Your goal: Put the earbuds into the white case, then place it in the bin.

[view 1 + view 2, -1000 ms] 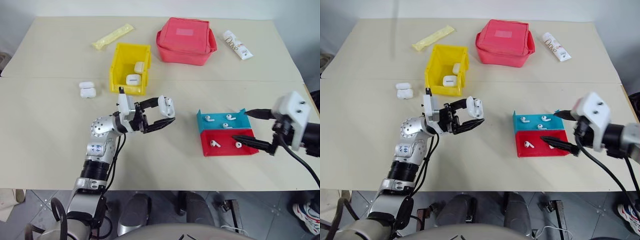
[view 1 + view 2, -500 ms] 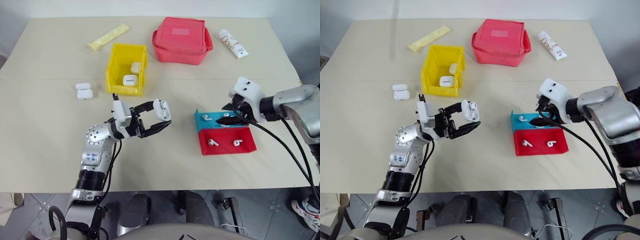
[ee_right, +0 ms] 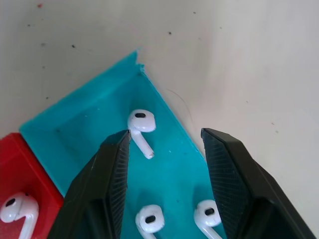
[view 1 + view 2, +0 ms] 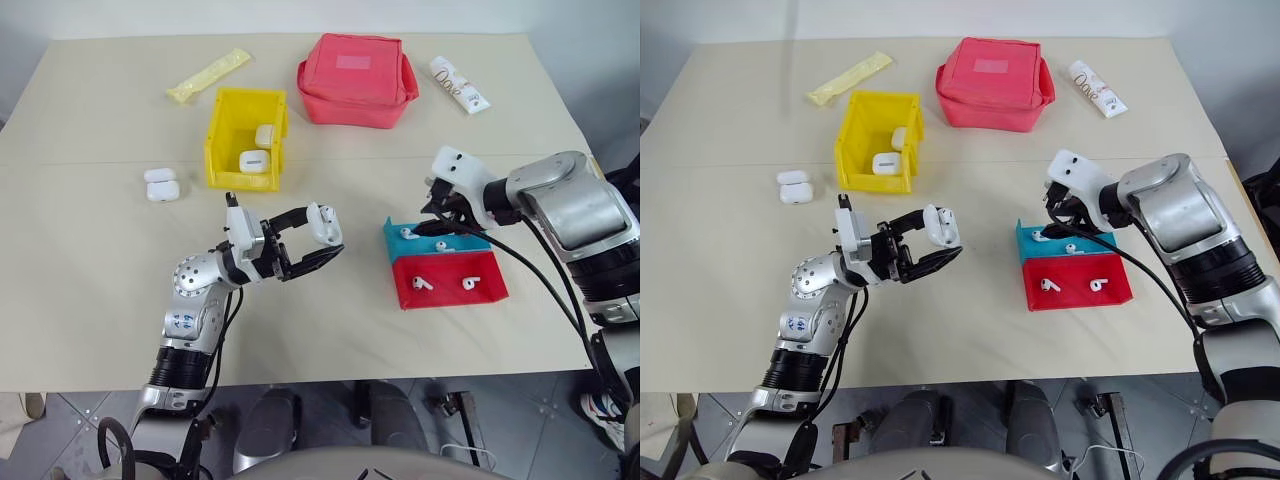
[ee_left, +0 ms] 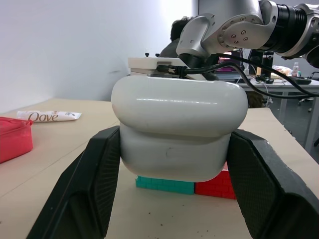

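Note:
My left gripper [image 4: 312,243] is shut on a white case [image 4: 323,222], held well above the table left of centre; the case [image 5: 177,134] sits between both pads. My right gripper [image 3: 167,134] hangs open over the teal tray [image 4: 398,243], fingers pointing down. Three earbuds lie in that tray: one earbud [image 3: 140,122] just ahead of the fingers, two more [image 3: 149,219] between them. None is gripped. The red tray [image 4: 450,292] beside it holds two earbuds [image 4: 422,283]. The yellow bin [image 4: 226,150] stands at the back left with two white cases [image 4: 254,160] inside.
One more white case lies open on the table left of the bin. A red fabric pouch [image 4: 350,78] sits behind the trays, a white tube [image 4: 460,85] to its right and a yellow packet [image 4: 208,75] at the far left.
My right arm swung in from the table's right edge to above the teal tray, and its fingers have narrowed. The left gripper kept still with the case. The camera view shifted slightly.

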Motion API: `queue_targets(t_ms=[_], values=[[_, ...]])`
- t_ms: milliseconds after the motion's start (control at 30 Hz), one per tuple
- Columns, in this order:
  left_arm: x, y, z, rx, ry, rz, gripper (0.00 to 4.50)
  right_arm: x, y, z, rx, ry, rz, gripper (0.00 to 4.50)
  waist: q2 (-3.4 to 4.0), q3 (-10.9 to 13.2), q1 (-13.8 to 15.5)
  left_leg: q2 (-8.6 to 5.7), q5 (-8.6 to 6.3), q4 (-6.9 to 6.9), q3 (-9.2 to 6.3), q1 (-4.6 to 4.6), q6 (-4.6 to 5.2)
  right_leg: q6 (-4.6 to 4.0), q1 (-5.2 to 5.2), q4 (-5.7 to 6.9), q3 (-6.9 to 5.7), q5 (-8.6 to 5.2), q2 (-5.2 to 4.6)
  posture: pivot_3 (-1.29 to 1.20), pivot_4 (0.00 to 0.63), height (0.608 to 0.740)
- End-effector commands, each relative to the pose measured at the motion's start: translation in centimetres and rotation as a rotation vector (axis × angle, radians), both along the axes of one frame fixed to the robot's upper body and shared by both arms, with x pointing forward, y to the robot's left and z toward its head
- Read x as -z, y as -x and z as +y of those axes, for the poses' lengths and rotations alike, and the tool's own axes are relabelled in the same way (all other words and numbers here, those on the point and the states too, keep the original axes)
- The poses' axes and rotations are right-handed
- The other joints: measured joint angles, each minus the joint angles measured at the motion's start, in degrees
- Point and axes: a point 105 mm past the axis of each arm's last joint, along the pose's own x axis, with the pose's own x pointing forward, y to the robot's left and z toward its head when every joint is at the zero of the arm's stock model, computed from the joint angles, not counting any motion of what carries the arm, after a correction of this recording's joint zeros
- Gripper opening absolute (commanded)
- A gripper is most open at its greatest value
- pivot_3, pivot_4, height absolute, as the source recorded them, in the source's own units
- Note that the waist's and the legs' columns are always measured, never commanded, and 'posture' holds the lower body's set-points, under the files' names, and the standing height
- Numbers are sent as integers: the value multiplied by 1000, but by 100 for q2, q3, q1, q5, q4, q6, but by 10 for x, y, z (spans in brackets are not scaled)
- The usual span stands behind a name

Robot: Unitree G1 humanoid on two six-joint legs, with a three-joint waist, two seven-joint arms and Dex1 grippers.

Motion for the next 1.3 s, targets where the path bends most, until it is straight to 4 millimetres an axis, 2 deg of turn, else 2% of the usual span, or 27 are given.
queue_targets(t_ms=[33,467,767,1233,1300], values=[[-12,5,-3,12,8,-59,2816,-8,-1,7,-13,10,-3,2320,1,-1,2,1,0,0,0,0,0,0,0,0,0,0,0,0,150,740],[-12,5,-4,6,12,-56,2816,7,-5,20,117,22,100,2320,3,-2,1,-2,0,0,0,-1,0,-1,-6,6,1,0,-2,0,150,740],[-12,6,-3,0,12,-56,2816,15,-10,13,179,53,116,2320,5,-3,-3,-6,0,0,1,0,0,-1,-8,12,1,-1,-1,0,150,740],[-13,5,-3,-5,11,-59,2816,20,-10,10,182,70,130,2320,6,-4,-2,-7,1,0,3,0,1,-1,-9,16,2,-1,-1,0,150,740],[-13,5,-2,-6,11,-59,2816,20,-10,10,179,67,133,1962,6,-4,-1,-7,1,0,3,0,1,-1,-9,16,2,-1,-1,0,150,740]])
